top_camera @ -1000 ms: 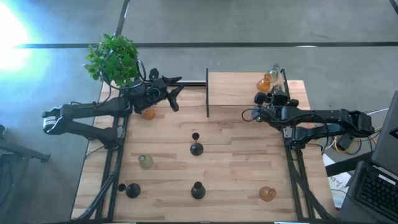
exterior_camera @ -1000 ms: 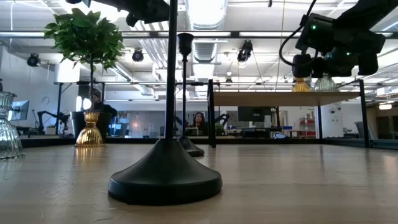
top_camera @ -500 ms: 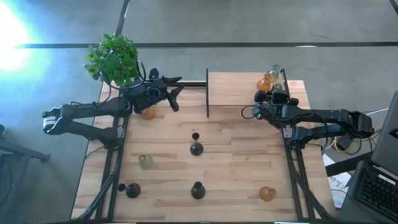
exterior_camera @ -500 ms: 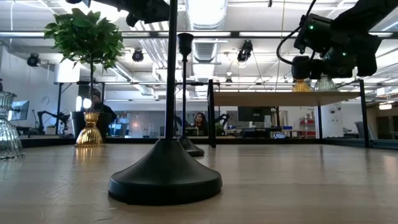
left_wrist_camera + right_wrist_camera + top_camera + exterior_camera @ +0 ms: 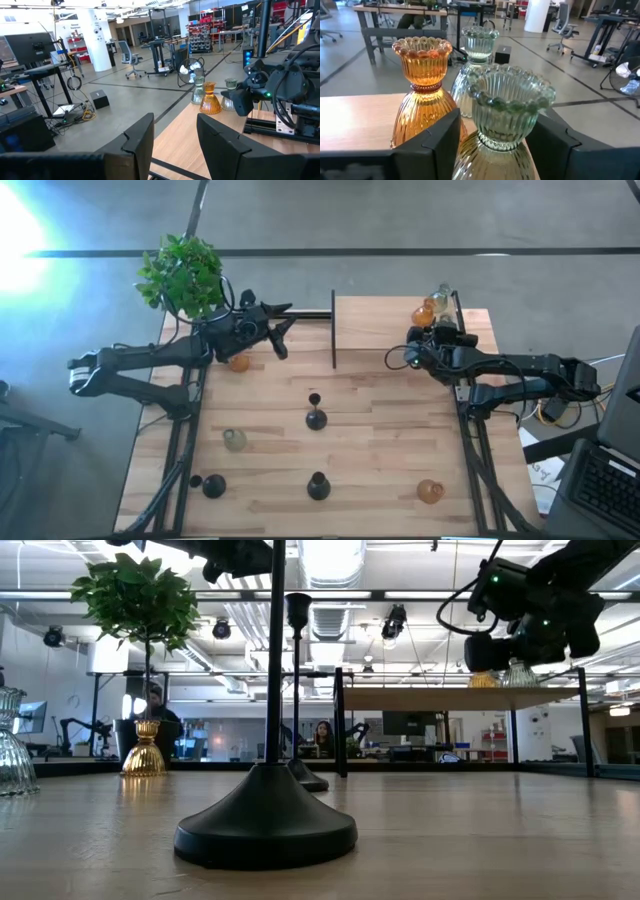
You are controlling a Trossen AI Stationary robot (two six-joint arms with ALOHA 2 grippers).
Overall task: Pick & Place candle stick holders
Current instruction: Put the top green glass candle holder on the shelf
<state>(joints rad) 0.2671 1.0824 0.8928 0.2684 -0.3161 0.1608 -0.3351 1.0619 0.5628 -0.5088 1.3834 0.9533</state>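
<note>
Progress looks partial, we judge: three candle stick holders point(image 5: 431, 308) stand on the raised shelf point(image 5: 375, 320) at the bench's far right corner, the right end effector point(image 5: 492, 145) spread around a pale one point(image 5: 506, 107). Six more remain across the bench point(image 5: 380, 450). Left end effector point(image 5: 175, 137) gapes empty near the plant point(image 5: 182, 272); black divider point(image 5: 333, 330) stands between.

Green potted plant point(image 5: 182, 274) at the wooden table's point(image 5: 380, 450) far left corner, thin black upright divider point(image 5: 333, 330) mid-table, laptop keyboard point(image 5: 607, 490) beside the right edge, office chair point(image 5: 131, 53) across the floor.
</note>
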